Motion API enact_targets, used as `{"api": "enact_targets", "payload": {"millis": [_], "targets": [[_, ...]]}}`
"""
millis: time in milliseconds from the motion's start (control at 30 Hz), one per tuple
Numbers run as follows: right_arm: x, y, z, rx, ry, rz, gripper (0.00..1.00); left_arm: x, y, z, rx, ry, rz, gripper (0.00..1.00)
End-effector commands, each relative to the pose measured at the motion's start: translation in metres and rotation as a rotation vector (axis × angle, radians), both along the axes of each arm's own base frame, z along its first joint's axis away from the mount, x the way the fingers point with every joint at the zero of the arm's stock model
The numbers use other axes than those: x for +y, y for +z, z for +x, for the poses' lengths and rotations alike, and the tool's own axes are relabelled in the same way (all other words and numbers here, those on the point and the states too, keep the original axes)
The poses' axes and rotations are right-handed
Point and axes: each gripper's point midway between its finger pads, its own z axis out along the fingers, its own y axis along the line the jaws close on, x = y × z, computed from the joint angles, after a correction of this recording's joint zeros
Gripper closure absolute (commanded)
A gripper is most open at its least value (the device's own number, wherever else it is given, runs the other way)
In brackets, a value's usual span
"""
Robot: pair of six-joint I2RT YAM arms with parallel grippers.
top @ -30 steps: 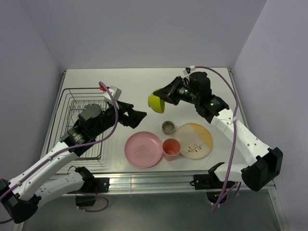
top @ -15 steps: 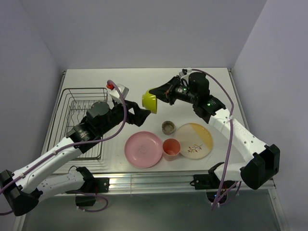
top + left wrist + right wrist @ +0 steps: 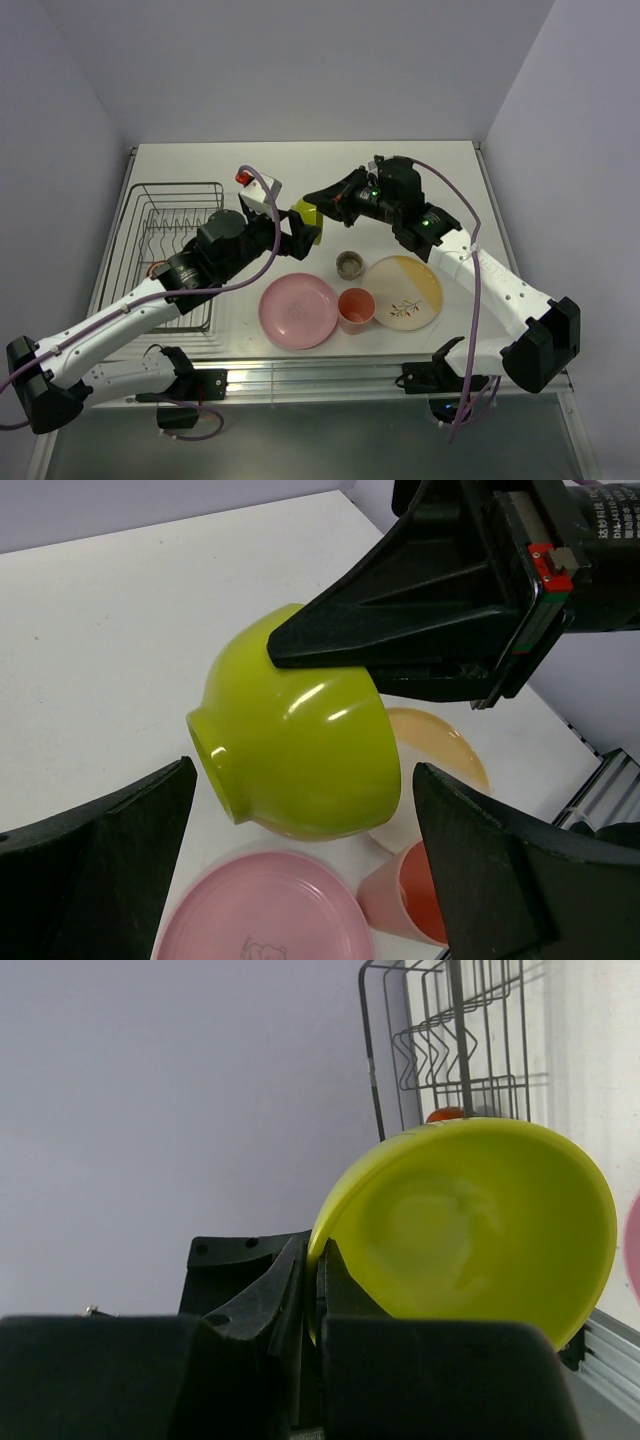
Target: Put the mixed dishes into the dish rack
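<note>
A dish rack is seen at the 9 o'clock side of the white table. A pink plate is laid near the 6 o'clock edge, and a cream-and-orange plate is set at its 3 o'clock. A lime-green bowl is held on its side above the table's middle, at 3 o'clock of the rack. Its rim is pinched between the closed fingers of the right pincer. The left pincer is spread wide, one finger on either side of the bowl, and no contact can be made out. A salmon-pink cup is stood between the plates, and a small grey cup is found at its 12 o'clock.
</note>
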Motion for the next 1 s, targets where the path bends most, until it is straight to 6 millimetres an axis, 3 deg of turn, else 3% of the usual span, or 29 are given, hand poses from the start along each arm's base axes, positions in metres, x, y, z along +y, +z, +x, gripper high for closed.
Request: {"api": "enact_targets", "payload": {"millis": [0, 767, 967], "targets": [[-0.007, 0.031, 0.004, -0.056, -0.072, 0.045, 1.00, 0.003, 0.026, 0.003, -0.050, 0.032, -0.026, 0.04], [-0.001, 0.030, 0.005, -0.030, -0.091, 0.061, 1.00, -0.010, 0.016, 0.006, -0.010, 0.012, -0.024, 0.06], [-0.001, 0.028, 0.004, -0.027, -0.090, 0.063, 1.00, -0.012, 0.015, 0.006, -0.004, 0.007, -0.029, 0.13]]}}
